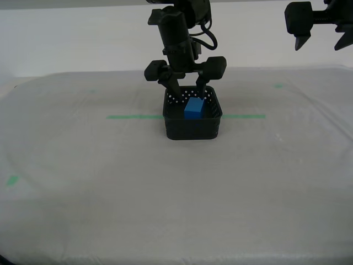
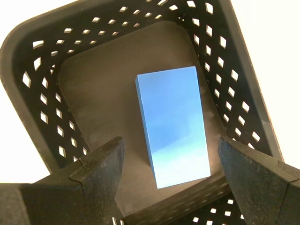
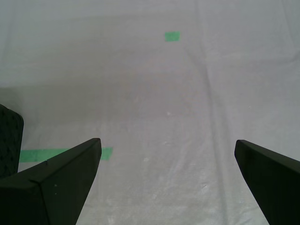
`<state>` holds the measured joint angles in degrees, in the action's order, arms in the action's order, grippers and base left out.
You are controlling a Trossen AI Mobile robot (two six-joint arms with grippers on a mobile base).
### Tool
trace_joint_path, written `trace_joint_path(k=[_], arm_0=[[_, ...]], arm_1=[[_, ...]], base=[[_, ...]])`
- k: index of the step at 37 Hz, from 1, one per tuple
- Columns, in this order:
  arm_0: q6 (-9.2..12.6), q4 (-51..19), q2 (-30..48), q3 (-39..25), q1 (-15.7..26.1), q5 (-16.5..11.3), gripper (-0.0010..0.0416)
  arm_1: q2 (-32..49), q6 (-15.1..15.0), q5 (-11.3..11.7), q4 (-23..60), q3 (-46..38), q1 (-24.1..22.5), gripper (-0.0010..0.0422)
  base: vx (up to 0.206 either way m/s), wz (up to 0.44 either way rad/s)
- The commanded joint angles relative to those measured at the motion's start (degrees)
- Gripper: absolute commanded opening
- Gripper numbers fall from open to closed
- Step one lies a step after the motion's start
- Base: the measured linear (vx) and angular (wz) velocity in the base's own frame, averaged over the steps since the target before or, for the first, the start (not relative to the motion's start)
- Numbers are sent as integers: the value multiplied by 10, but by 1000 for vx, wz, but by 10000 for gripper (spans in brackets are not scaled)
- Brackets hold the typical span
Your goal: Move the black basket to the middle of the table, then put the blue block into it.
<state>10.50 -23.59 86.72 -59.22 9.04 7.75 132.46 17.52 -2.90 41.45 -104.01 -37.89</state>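
Blue block (image 1: 194, 107) lying free inside black basket (image 1: 192, 127), my second pincer (image 1: 186, 90) spread at its 12 o'clock, fingertips straddling the block untouched, my first pincer (image 1: 320, 42) spread, raised well apart above the worktop (image 1: 110, 182).

The black basket (image 1: 192, 117) sits near the middle of the table (image 1: 83, 182), right on the thin green tape line (image 1: 135, 117). Its walls stand up all around the blue block (image 1: 194, 107), so the only way in is from the top. That way is partly taken: my second gripper (image 1: 186, 90) hangs over the basket with its two fingers spread wide, tips down by the rim. My first gripper (image 1: 320, 41) is high up at the exterior view's right, jaws apart, over bare cloth. The cloth all around the basket is flat and free.
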Motion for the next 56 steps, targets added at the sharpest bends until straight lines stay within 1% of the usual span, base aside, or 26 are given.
trace_joint_path(k=[1, 15, 19, 25, 34, 37, 39, 40, 43, 47, 50, 53, 56], arm_0=[[0, 0, 0, 0, 0, -1, 399], [0, 0, 0, 0, 0, -1, 398], [0, 0, 0, 0, 0, -1, 398], [0, 0, 0, 0, 0, -1, 399], [0, 0, 0, 0, 0, -1, 399], [0, 0, 0, 0, 0, -1, 398], [0, 0, 0, 0, 0, -1, 399], [0, 0, 0, 0, 0, -1, 398], [0, 0, 0, 0, 0, -1, 399], [0, 0, 0, 0, 0, -1, 399], [0, 0, 0, 0, 0, -1, 398], [0, 0, 0, 0, 0, -1, 399], [0, 0, 0, 0, 0, -1, 399]], arm_1=[[-1, 1, -2, 7, -1, 0, 270], [-6, -5, -2, 10, -1, 0, 269], [-13, -6, -2, 10, -1, 0, 250], [-25, -14, -2, 8, 0, 0, 186], [-31, -29, -2, 9, 0, 1, 60], [-31, -37, -2, 9, 0, 1, 23], [-31, -47, -1, 9, -1, 2, 0], [-31, -49, 0, 9, -2, 2, -5], [-31, -52, 19, 12, -3, 3, 13], [-32, -72, 54, 29, -8, 4, 39], [-34, -85, 71, 45, -14, 6, 55], [-38, -91, 71, 49, -13, 9, 69], [-44, -105, 71, 50, -13, 13, 81]], base=[[0, 0], [0, 0], [0, 0], [0, 0], [0, 0], [0, 0], [0, 0], [0, 0], [0, 0], [0, 0], [0, 0], [0, 0], [0, 0]])
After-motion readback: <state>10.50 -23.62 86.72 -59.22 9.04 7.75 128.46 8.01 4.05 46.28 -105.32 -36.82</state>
